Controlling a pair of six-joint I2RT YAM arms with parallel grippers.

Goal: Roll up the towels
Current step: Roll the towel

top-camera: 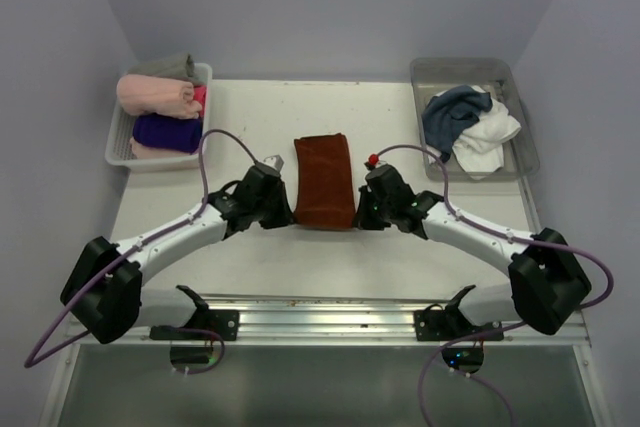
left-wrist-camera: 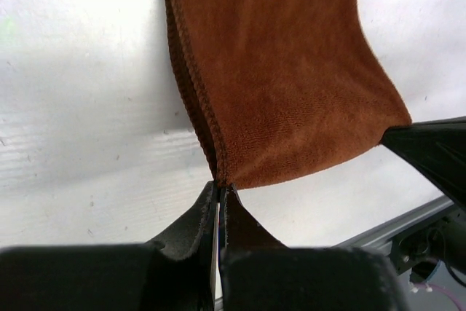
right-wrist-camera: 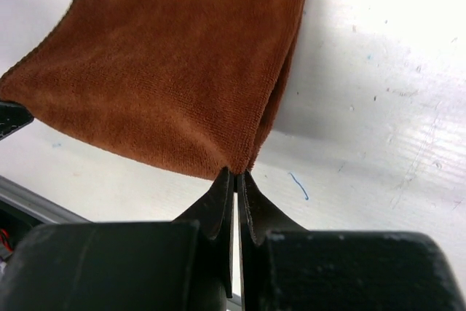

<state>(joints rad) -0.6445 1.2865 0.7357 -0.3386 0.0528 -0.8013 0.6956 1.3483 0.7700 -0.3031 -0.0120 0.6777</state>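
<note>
Rust-brown towel (top-camera: 323, 180) lies folded at centre frame on the white surface (top-camera: 250, 257). The left tool (left-wrist-camera: 220, 189) and right tool (right-wrist-camera: 237, 174) each pinch tight on a lower corner.

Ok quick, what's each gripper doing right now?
Left gripper: closed on the near left corner of the rust-brown towel.
Right gripper: closed on that towel's near right corner.

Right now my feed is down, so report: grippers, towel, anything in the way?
Left gripper shut on rust-brown towel, near left corner. Right gripper shut on near right corner. Towel not yet rolled. Nothing blocking it.
</note>
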